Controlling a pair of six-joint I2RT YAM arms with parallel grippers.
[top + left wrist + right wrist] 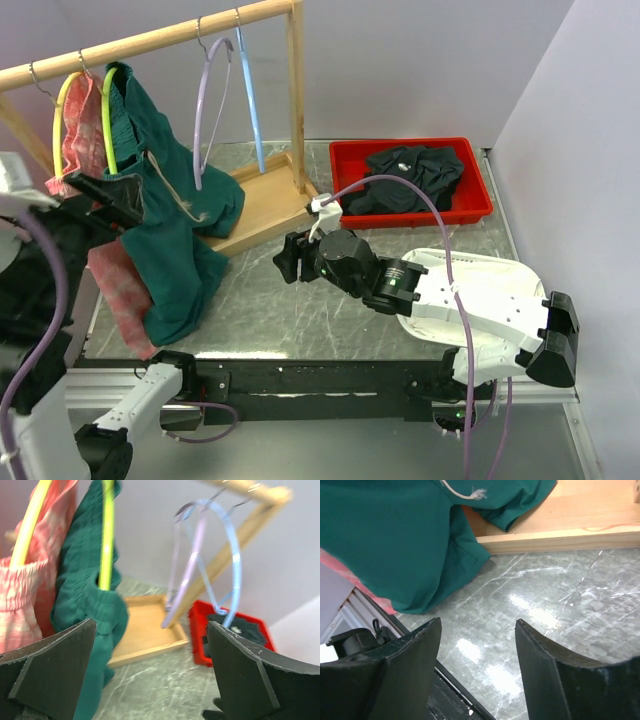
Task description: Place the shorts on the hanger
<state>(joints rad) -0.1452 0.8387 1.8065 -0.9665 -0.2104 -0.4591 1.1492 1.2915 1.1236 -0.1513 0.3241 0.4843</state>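
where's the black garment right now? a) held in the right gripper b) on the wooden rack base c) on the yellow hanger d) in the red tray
d: the black garment lies bunched inside the red tray.

The dark teal-green shorts (395,545), up and left of the right gripper (477,625), are soft matt cloth with a frayed whitish cord (478,492). Beyond the left gripper (150,630), their gathered waistband looks ribbed against the thin lime-green hanger (106,535) of smooth, faintly glossy plastic. Under the right gripper the grey marbled tabletop (560,610) is polished and reflective. Ahead, the pale wooden rack base (600,525) is smooth and dull. The right gripper's black fingers (405,670) are matt, slightly grainy plastic.
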